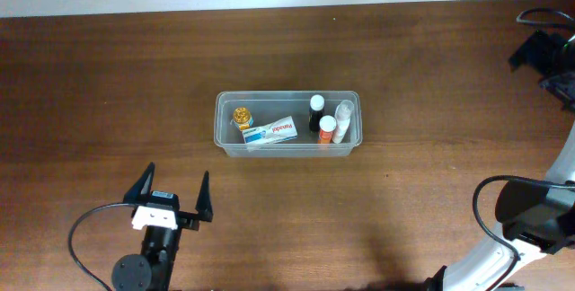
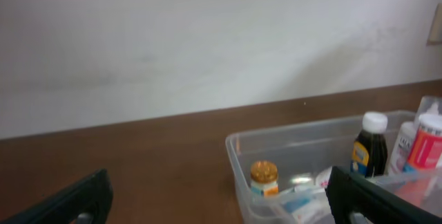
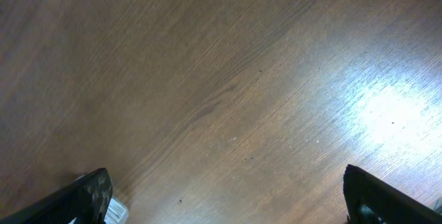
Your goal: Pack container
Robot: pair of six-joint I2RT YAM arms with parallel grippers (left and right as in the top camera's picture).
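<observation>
The container point(image 1: 223, 140) is a clear plastic tub in the middle of the table. In it are a small bottle with an orange-gold cap point(image 1: 242, 115), a white and blue box point(image 1: 270, 132), a dark bottle with a white cap point(image 1: 316, 109), an orange-red bottle point(image 1: 327, 127) with a white cap and a clear white bottle point(image 1: 343, 119). My left gripper point(image 1: 172, 195) is open and empty, near the front left, well short of the tub. The left wrist view shows the tub point(image 2: 238, 165) ahead between its open fingers point(image 2: 221, 203). My right gripper point(image 3: 228, 196) is open over bare wood.
The brown wooden table point(image 1: 108, 84) runs to a pale wall at the back. The right arm's base and cables point(image 1: 530, 210) sit at the right edge, with dark hardware point(image 1: 544, 53) at the far right corner.
</observation>
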